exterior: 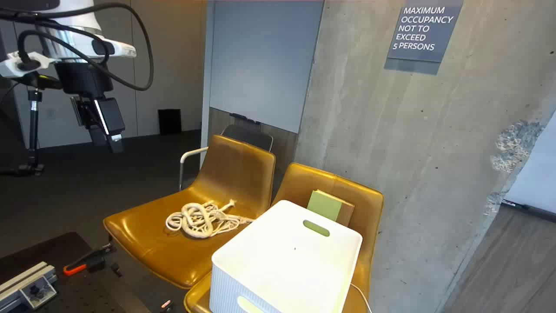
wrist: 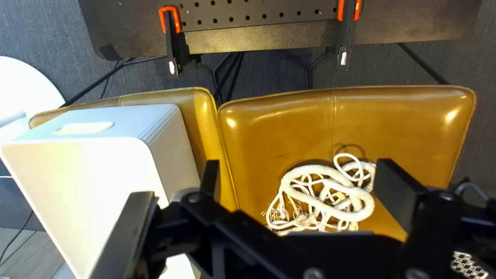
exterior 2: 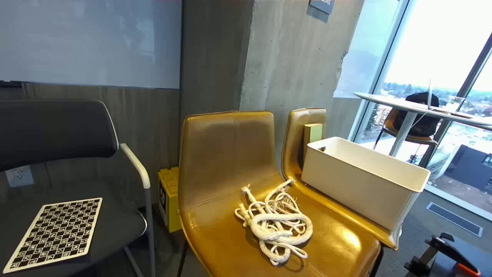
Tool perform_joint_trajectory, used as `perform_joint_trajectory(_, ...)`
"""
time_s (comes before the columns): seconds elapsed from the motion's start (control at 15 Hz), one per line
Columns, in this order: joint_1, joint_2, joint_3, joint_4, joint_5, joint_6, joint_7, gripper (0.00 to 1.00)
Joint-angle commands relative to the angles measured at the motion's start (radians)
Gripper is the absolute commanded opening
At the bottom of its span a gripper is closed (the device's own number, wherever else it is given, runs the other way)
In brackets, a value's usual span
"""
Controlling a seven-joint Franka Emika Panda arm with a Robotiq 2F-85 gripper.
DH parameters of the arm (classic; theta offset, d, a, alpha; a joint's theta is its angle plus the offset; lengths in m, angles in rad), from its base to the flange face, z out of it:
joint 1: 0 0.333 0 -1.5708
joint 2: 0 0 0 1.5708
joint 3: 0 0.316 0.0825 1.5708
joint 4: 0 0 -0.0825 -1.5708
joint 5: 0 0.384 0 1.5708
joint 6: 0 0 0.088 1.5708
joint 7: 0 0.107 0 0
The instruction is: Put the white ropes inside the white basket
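Observation:
The white ropes [exterior: 195,233] lie in a tangled heap on the seat of a tan leather chair. They also show in an exterior view [exterior 2: 284,217] and in the wrist view [wrist: 309,169], with thick loops, thin cords and frayed ends. The white basket [exterior: 234,278] stands on the neighbouring tan chair, opening upward, only its bare white inside showing; it also shows in an exterior view [exterior 2: 353,188] and the wrist view [wrist: 170,143]. My gripper [exterior: 114,141] hangs high, apart from the ropes. In the wrist view its fingers [wrist: 298,174] are wide open, ropes framed below between them.
A green book [exterior: 325,205] leans on the chair back behind the basket. A dark table [wrist: 263,31] with orange clamps [wrist: 170,19] borders the chairs. A dark chair [exterior 2: 57,130] holds a checkered board [exterior 2: 57,231]. A concrete wall [exterior: 391,152] rises behind the chairs.

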Motion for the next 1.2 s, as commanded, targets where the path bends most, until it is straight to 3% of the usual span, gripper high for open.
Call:
perform_joint_trajectory(0.0, 0.016, 0.003, -0.014, 0.002, -0.012, -0.003, 0.01, 1.0)
perform_joint_trajectory(0.93, 0.016, 0.003, -0.014, 0.002, -0.012, -0.003, 0.01, 1.0)
perform_joint_trajectory(1.13, 0.05, 0.07, 0.059, 0.069, 0.036, -0.021, 0.109, 1.0)
